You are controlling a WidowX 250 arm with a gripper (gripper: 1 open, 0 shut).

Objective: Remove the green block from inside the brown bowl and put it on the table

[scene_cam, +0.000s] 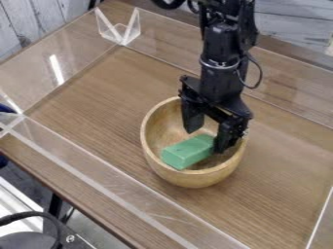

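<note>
Plainly, the gripper is spread wide, its fingers reaching down into the brown bowl on the worktop, with nothing visibly pinched. Slanting across the bowl's floor, the green block has its far right end between or just beneath the fingertips; which, I can't tell. It looks light and stiff, hardly fragile, perhaps a touch slick; gripping its long sides near the middle should hold best.
</note>
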